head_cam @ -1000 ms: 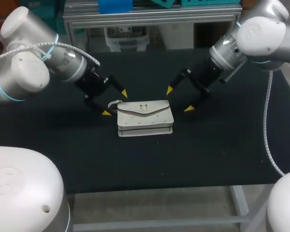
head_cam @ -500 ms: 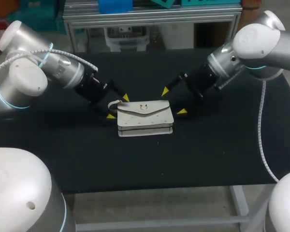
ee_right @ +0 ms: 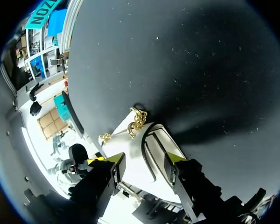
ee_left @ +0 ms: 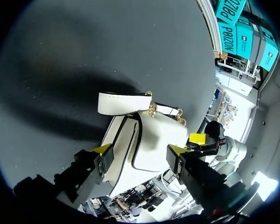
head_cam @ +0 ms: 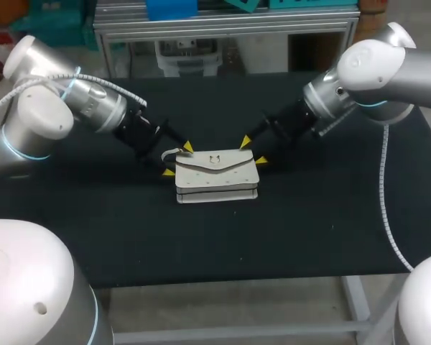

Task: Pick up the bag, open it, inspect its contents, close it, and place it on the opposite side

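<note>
A white flap bag (head_cam: 215, 176) lies flat in the middle of the black table (head_cam: 223, 237). A short white strap (head_cam: 170, 154) loops out at its left end. My left gripper (head_cam: 178, 159) straddles the bag's back left corner by the strap. In the left wrist view the bag (ee_left: 149, 135) fills the gap of that gripper (ee_left: 140, 150), with the strap (ee_left: 123, 102) just ahead. My right gripper (head_cam: 253, 151) straddles the back right corner. In the right wrist view the bag (ee_right: 130, 156) and its gold chain (ee_right: 137, 119) lie between and ahead of the right gripper (ee_right: 144, 159). Both stand open, close to the bag's sides.
Bare black cloth surrounds the bag on every side, with wide room in front of it and towards both table ends. An aluminium frame rail (head_cam: 223, 25) runs along the table's back edge.
Both arms have come in towards the bag's ends and lowered. Each gripper's yellow tips now stand closer together, around the bag's back corners. The bag has not moved.
</note>
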`<action>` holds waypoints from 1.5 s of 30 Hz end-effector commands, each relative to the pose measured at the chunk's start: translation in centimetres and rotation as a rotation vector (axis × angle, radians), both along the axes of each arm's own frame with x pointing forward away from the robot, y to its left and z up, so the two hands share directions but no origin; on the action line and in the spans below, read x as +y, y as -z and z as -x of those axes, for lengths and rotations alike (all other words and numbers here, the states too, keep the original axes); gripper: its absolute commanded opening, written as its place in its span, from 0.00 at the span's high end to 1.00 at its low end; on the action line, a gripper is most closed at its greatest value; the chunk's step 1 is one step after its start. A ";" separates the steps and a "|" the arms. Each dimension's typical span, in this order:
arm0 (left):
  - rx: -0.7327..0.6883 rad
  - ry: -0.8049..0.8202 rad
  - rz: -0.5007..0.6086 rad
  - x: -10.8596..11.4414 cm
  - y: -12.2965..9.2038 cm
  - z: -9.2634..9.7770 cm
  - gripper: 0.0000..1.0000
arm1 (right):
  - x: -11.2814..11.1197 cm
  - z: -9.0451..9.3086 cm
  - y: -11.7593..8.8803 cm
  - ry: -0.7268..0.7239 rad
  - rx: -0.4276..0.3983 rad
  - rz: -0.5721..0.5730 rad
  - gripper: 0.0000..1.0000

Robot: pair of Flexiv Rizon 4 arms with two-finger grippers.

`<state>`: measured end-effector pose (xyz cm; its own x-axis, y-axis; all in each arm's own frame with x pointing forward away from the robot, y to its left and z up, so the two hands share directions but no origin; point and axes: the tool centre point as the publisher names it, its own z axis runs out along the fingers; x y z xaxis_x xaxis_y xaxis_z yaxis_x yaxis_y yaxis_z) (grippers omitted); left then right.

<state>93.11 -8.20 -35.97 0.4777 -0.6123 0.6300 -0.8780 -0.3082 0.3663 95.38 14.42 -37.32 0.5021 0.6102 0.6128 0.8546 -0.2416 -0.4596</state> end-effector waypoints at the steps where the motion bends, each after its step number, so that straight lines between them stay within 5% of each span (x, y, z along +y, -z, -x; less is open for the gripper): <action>1: 0.003 0.007 0.008 -0.1 0.4 -0.2 0.23 | 0.6 -0.1 0.4 0.004 0.003 0.002 0.50; 3: 0.003 0.007 0.009 -0.2 0.5 -0.2 0.34 | 0.6 -0.1 0.6 0.009 0.006 -0.001 0.55; 8: -0.008 0.011 0.011 -0.2 0.6 -0.2 1.00 | 0.7 0.1 0.7 0.010 -0.011 -0.015 0.93; 9: -0.019 0.014 0.011 -0.2 0.6 -0.1 1.00 | 0.7 0.2 0.7 0.003 -0.023 -0.021 1.00; 19: -0.089 0.051 0.013 -0.6 1.1 0.6 1.00 | 0.6 0.8 0.9 -0.011 -0.133 -0.035 1.00; 21: -0.112 0.054 0.007 -0.7 1.2 0.8 0.80 | 0.6 0.8 0.6 -0.015 -0.164 -0.027 1.00; 23: -0.130 0.063 0.016 -0.9 1.2 1.0 0.62 | 0.6 1.0 0.4 -0.020 -0.193 -0.031 0.74; 27: -0.151 0.068 0.028 -1.0 1.2 1.2 0.55 | 0.5 1.2 -0.1 -0.018 -0.222 -0.037 0.55; 37: -0.173 0.082 0.034 -1.5 1.4 1.4 0.79 | 0.7 1.2 0.2 -0.036 -0.228 -0.056 0.62; 38: -0.177 0.085 0.034 -1.6 1.5 1.4 0.98 | 0.7 1.2 0.3 -0.040 -0.228 -0.056 0.74; 39: -0.184 0.089 0.030 -1.7 1.6 1.4 1.00 | 0.8 1.1 0.5 -0.045 -0.230 -0.056 1.00; 45: -0.220 0.104 0.044 -2.1 2.2 1.4 1.00 | 0.9 1.4 0.9 -0.090 -0.298 -0.029 1.00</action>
